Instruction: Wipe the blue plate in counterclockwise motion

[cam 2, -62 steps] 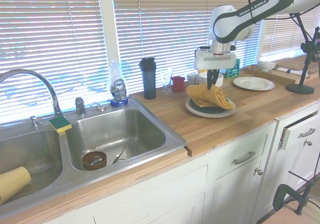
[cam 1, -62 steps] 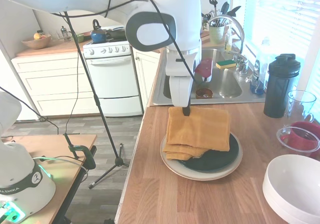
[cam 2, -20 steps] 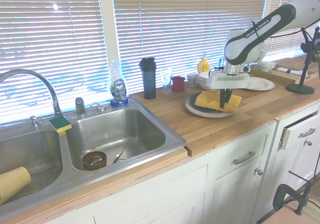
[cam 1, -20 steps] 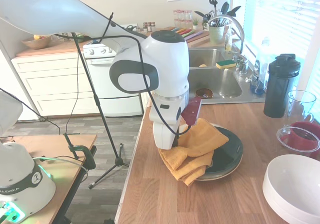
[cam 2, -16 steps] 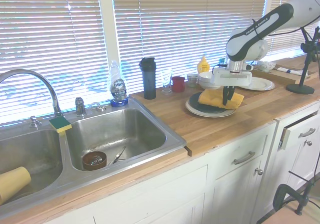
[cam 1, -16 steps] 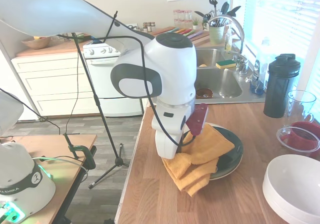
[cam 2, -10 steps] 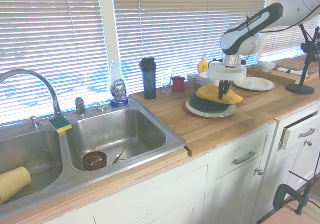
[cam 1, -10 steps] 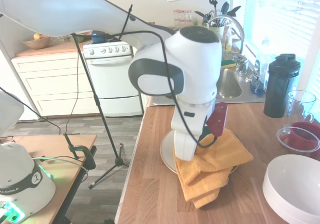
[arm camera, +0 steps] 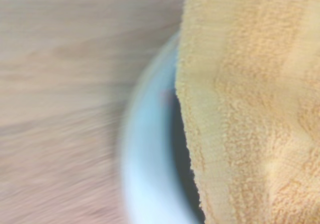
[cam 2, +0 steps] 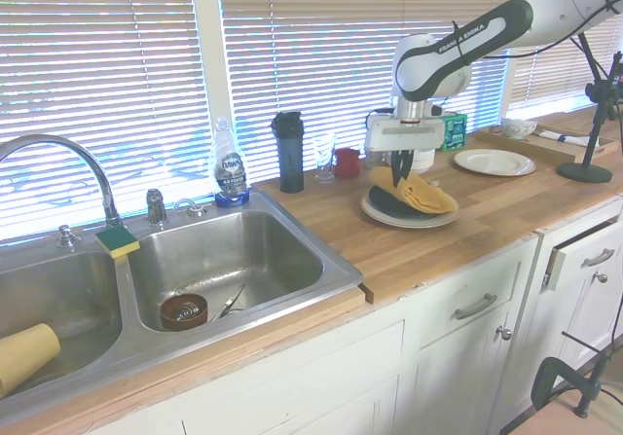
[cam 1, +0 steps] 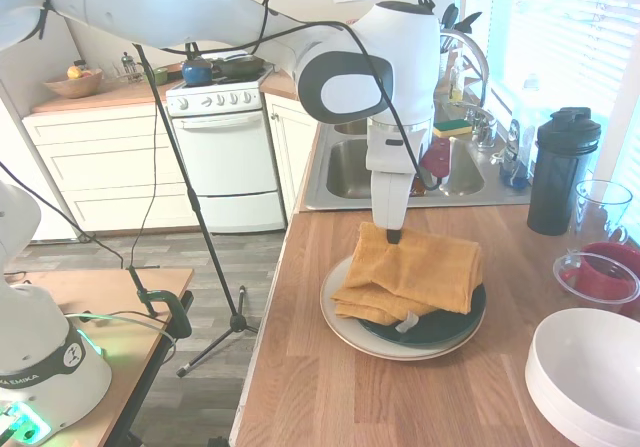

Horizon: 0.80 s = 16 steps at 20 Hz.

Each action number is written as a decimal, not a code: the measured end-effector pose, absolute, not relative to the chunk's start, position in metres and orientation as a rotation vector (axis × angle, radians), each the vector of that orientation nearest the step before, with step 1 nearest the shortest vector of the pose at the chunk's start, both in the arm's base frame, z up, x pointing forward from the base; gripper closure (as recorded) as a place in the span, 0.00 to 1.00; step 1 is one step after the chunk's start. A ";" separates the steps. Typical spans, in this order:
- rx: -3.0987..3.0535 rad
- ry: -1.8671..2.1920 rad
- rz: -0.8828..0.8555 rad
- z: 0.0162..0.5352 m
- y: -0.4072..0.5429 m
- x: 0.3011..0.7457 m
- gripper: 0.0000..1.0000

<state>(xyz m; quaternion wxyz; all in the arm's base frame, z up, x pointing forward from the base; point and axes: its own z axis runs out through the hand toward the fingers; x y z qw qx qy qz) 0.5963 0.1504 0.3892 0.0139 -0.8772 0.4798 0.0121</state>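
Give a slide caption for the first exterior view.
Franka gripper drags a folded mustard cloth over the blue plate, stacked on a cream plate beside the sink.

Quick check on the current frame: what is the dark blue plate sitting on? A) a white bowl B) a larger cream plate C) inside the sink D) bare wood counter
B: the blue plate rests on the larger cream plate, whose rim shows all around it on the counter; the yellow towel covers much of it, with the gripper pinching the towel's far edge.
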 end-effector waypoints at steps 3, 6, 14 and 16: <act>-2.767 1.469 0.024 0.384 0.172 0.592 1.00; -2.776 1.459 0.006 0.381 0.175 0.584 1.00; -2.717 1.487 -0.016 0.368 0.114 0.535 1.00; -2.691 1.508 0.002 0.368 0.092 0.534 1.00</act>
